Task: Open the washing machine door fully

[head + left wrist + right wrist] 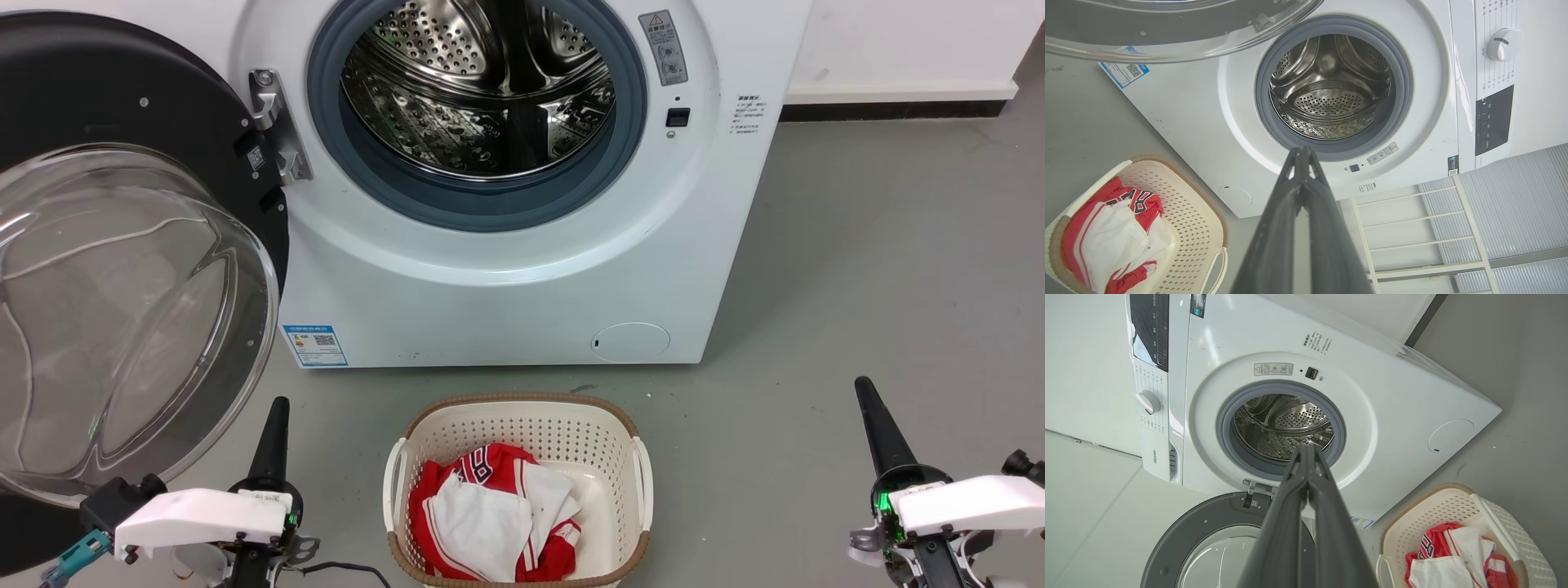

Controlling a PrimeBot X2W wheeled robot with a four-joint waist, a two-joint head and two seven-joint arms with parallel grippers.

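Status of task: the washing machine door (139,269) stands swung wide on its hinge (273,122), hanging off the left side of the washing machine (506,302), with its clear glass bowl and inner black ring turned outward toward the robot. The drum (482,90) and its grey rubber seal are wholly exposed, and nothing crosses the opening. In the right wrist view the door (1208,535) lies close to the plane of the machine's front, so the swing is judged complete or very nearly so. At most a small final push against the hinge stop would be left, and the pictures cannot settle whether any travel is available. The left gripper (278,408) is in front of the machine, below the door's lower edge, its fingers pressed together and empty; in its own wrist view the tips (1302,152) point at the machine's front, clear of the door. The right gripper (863,389) is out over the floor, well to the right of the machine's right corner, also pressed together, holding nothing. A laundry basket (522,433) with red and white clothing (490,523) sits on the floor directly before the machine.
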